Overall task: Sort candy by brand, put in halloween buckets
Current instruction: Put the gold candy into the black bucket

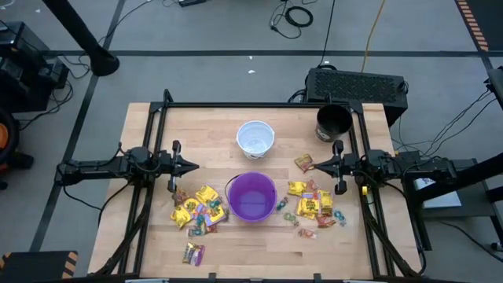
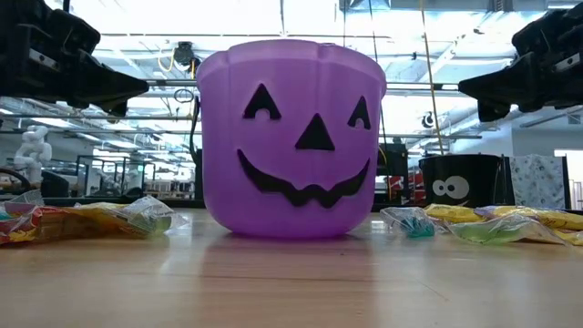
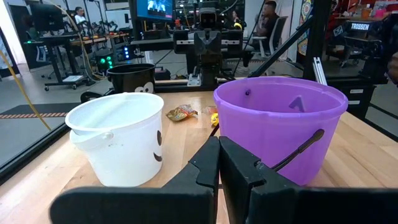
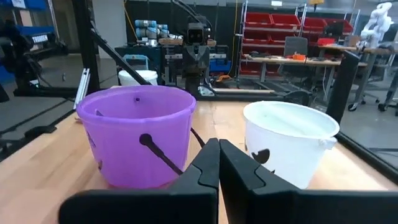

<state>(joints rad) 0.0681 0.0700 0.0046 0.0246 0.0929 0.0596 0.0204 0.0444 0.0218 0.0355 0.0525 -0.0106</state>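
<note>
Candy [image 1: 200, 211] lies unsorted beside the purple bucket [image 1: 251, 196] at lower centre; both clenched, empty tools, left tool [image 1: 191, 166] and right tool [image 1: 311, 165], should open before descending on one packet.

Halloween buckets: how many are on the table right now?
3. The white bucket sits mid-table toward the far edge, the purple bucket just nearer than it, and the black bucket at the far right corner. None seems hidden.
</note>
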